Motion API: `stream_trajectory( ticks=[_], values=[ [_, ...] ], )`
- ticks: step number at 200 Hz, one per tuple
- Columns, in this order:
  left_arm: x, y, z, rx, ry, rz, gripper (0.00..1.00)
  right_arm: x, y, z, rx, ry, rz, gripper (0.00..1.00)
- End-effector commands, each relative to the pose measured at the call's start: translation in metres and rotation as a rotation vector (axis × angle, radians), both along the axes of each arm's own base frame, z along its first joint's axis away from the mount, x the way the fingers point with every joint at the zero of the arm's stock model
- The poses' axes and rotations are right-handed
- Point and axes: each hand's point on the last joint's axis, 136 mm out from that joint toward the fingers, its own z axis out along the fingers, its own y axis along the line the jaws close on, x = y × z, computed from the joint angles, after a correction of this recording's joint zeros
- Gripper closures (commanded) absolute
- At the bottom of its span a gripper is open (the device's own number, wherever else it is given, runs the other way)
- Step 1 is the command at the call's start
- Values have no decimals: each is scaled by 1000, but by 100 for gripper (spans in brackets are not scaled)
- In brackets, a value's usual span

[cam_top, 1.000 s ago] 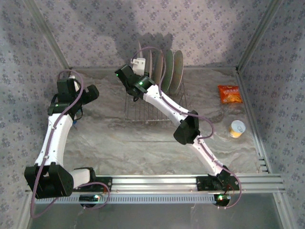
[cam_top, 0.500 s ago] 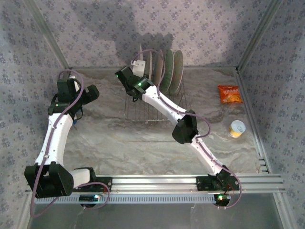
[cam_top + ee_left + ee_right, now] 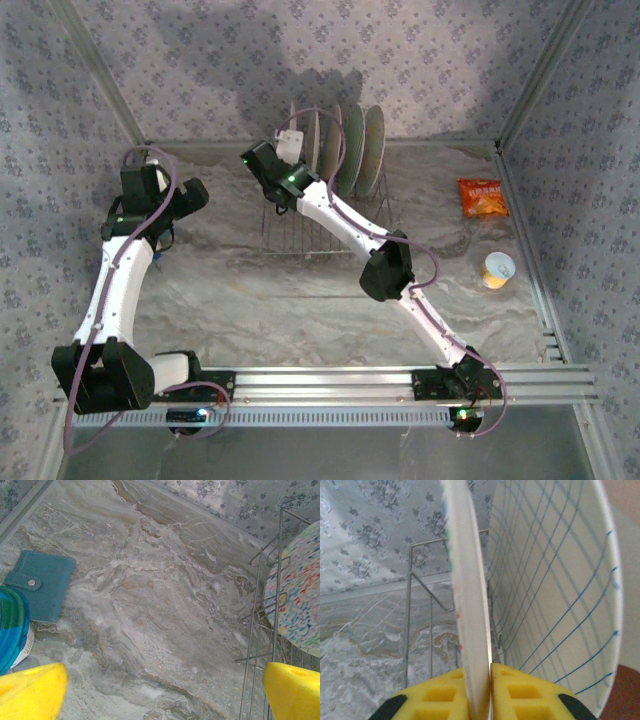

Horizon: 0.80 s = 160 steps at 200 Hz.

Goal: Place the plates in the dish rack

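1. the floral plate [image 3: 467, 605] stands on edge in the dish rack [image 3: 410, 605], at the back of the table near the rear wall. in my right wrist view it shows edge-on, as a thin pale strip running upward.
2. the plaid plate [image 3: 555, 605] stands upright just to its right, face to face with it. only a narrow gap lies between them, and the two look close to parallel.
3. in the top view, more plates [image 3: 372, 150] stand further right in the same row.
4. my right pincer [image 3: 479, 695] holds the near rim of the floral plate. a yellow pad [image 3: 440, 695] lies against each face, so i read it as grasping. i cannot tell whether the hold is slackening.
5. the plate's flat plane runs straight away from my right pincer, in line with the fingers. the plate lies directly ahead, not off to one side.
6. judgement: letting go and backing out turns on this alignment. i should pull back along the plate's own plane, because drifting right would push it into the plaid plate.
7. my left pincer [image 3: 162, 695] hangs spread wide and empty over bare table left of the rack. it is well apart from the plate, so my right arm is the nearer one.
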Motion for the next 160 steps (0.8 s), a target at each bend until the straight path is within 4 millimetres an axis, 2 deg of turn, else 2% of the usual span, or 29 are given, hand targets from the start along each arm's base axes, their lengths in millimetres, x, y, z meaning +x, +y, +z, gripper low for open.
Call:
stream_trajectory(
  ticks=[1, 42, 76, 99, 120, 137, 160],
  values=[
    [5, 1, 12, -4, -32, -3, 1, 2, 7, -8, 44, 5, -4, 82],
    [5, 1, 11, -3, -31, -1, 1, -1, 9, -12, 52, 19, -1, 79],
    [6, 1, 11, -3, -30, -1, 1, -5, 10, 11, 52, -15, 17, 76],
    [5, 2, 11, 3, -30, 2, 1, -15, 6, 46, 65, -49, 34, 73],
    [5, 3, 10, 8, -26, 3, 1, -27, 1, 87, 82, -93, 52, 71],
    [5, 4, 9, 13, -20, 9, 1, -37, -11, 122, 88, -138, 51, 65],
    [5, 6, 8, 21, -17, 16, 1, -51, -32, 160, 72, -169, 54, 55]
  ],
)
